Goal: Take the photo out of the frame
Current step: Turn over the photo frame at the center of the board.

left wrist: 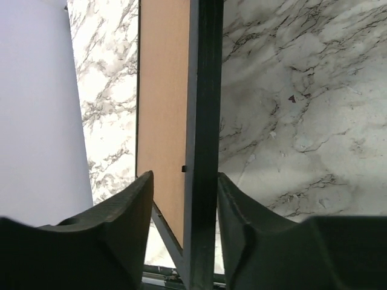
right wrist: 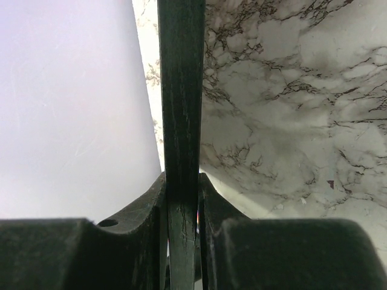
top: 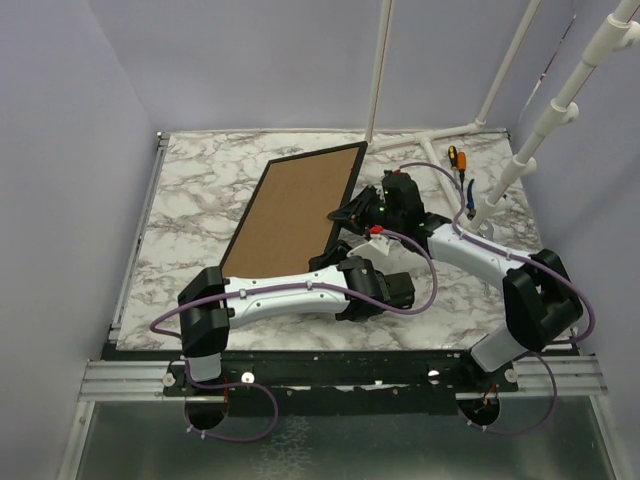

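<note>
The frame [top: 295,205] is held tilted above the marble table [top: 190,200], its brown fibreboard back [left wrist: 162,90] facing up and its thin black border all round. My right gripper [top: 362,212] is shut on the frame's right edge; in the right wrist view both fingers press the black border [right wrist: 180,72] at the gripper [right wrist: 181,178]. My left gripper [top: 350,268] straddles the border [left wrist: 205,90] near the frame's lower corner. At that gripper [left wrist: 184,178] the right finger [left wrist: 242,217] lies against the border, while the left finger [left wrist: 130,211] stands apart from it. The photo is hidden.
Tools with an orange handle [top: 455,157] and a blue handle [top: 467,195] lie at the back right, beside white pipe stands [top: 540,130]. Purple walls close in the left, back and right sides. A metal rail [top: 330,375] runs along the near edge.
</note>
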`<state>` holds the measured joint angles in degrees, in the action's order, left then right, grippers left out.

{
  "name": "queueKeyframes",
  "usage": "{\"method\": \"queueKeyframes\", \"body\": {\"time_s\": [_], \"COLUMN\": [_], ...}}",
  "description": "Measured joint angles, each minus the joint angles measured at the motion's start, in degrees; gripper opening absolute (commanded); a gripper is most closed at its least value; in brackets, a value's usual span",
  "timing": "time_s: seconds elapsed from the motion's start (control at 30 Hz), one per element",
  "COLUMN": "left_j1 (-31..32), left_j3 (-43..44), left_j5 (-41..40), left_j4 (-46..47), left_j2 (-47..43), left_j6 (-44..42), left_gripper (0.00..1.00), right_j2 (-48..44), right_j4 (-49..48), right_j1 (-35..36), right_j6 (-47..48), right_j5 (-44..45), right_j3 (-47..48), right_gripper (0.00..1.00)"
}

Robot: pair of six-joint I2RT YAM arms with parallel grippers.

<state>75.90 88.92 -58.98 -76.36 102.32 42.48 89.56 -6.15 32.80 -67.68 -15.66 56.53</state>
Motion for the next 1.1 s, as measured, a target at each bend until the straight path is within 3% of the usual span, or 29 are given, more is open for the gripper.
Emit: {"method": "queueKeyframes", "body": {"time_s": [0.13, 0.27, 0.4, 0.47, 0.63, 0.77, 1.1], "left_j1": [0.6, 1.0, 1.5, 1.8, 2.1, 1.9, 1.3], "left_j3": [0.6, 1.5, 3.3, 4.5, 6.9, 10.4, 22.8], "left_j5": [-0.6, -0.7, -1.0, -1.3, -1.9, -1.9, -2.1], "left_j4": [-0.6, -1.0, -1.7, -2.4, -3.8, -4.8, -3.4], "left_j2": [0.0, 0.0, 0.0, 0.0, 0.0, 0.0, -1.6], "left_j6": [0.8, 1.2, 1.4, 1.1, 0.7, 0.1, -3.7], "left_gripper": [0.37, 0.18, 0.09, 0.07, 0.00, 0.00, 0.00], "right_j2": [-0.7, -1.1, -2.4, -3.2, -5.3, -8.9, -21.9], "right_j4": [2.6, 5.2, 8.4, 10.0, 11.4, 11.8, 14.1], "right_j1": [0.2, 0.2, 0.3, 0.4, 0.5, 0.1, -0.2], "right_j6": [0.9, 1.7, 2.9, 3.5, 7.2, 10.9, 20.6], "right_j5": [0.7, 1.6, 3.3, 4.1, 5.9, 8.7, 22.9], "right_j3": [1.4, 3.2, 5.1, 5.9, 8.2, 10.1, 9.7], "right_gripper": [0.21, 0.21, 0.24, 0.32, 0.67, 0.82, 0.86]}}
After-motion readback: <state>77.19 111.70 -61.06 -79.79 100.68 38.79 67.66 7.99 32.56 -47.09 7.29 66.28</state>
